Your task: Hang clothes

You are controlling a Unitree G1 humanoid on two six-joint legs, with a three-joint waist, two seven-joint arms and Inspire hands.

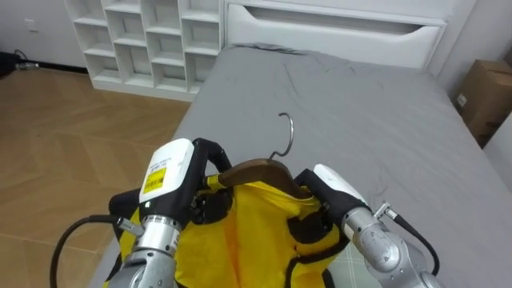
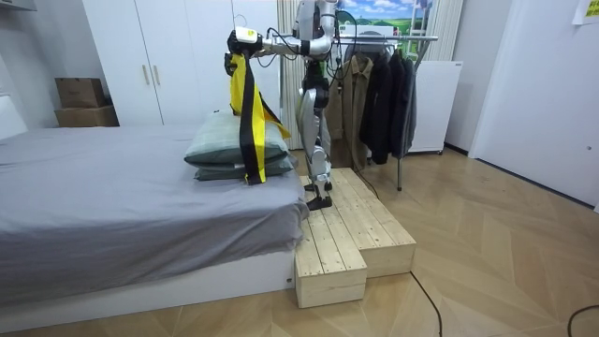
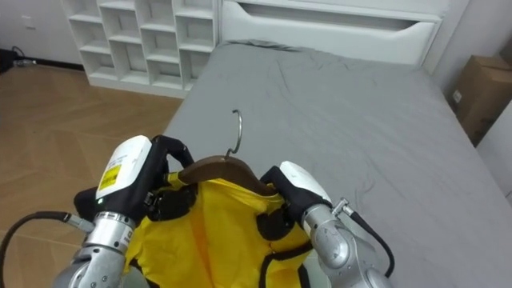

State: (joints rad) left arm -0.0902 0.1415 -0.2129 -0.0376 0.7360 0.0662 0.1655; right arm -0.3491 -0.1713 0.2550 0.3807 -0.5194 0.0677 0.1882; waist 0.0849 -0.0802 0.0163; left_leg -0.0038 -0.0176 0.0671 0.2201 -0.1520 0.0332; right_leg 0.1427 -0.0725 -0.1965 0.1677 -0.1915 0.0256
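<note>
Left hand [image 1: 172,180] and right hand [image 1: 334,192] seem clamped on the hanger [image 1: 256,170] ends, yellow garment [image 1: 248,236] draped over it; hold it level, hook [image 1: 286,132] up, while turning to the rack [image 2: 393,39]

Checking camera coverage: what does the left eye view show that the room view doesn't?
Left eye view adds: wooden hanger, its metal hook, white shelves, and how the left hand curls round one hanger end, right hand at the other. Room view adds: clothes rack with dark coats behind the robot, wooden platform under its feet, pillows. Both: yellow garment held up over grey bed.
</note>
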